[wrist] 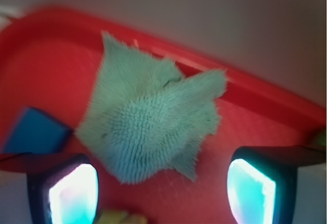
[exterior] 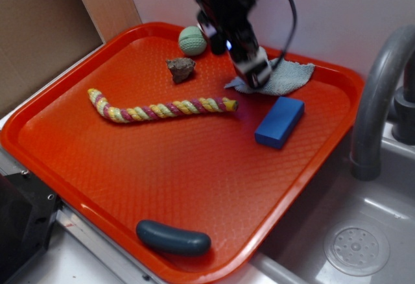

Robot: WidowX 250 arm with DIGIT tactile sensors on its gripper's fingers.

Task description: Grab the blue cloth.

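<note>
A broad orange-red tray filled most of the exterior view, resting on the bench with a grey sink basin at its 4 o'clock side and a curved grey faucet rising at 3 o'clock. The black robot arm came down from 12 o'clock over the tray's far half. A multicoloured braided rope lay curved across the tray's middle, running from 9 o'clock toward the centre. The blue cloth lay crumpled near the tray's far rim at about 1 o'clock, partly hidden under the arm; in the wrist view the blue cloth sat spread between the two fingers, near the tray's raised rim. A solid blue block lay at 5 o'clock from the cloth, close to it but apart. A dark teal oblong piece lay near the tray's front rim at 6 o'clock. A pale green knitted ball sat by the far rim at 12 o'clock, and a small brown lump lay just at 7 o'clock from the ball. The pincer hung right over the cloth's near edge, its jaws spread wide with the fingers on either side of the fabric and not closed on it; whether the tips touched the tray could not be told.
</note>
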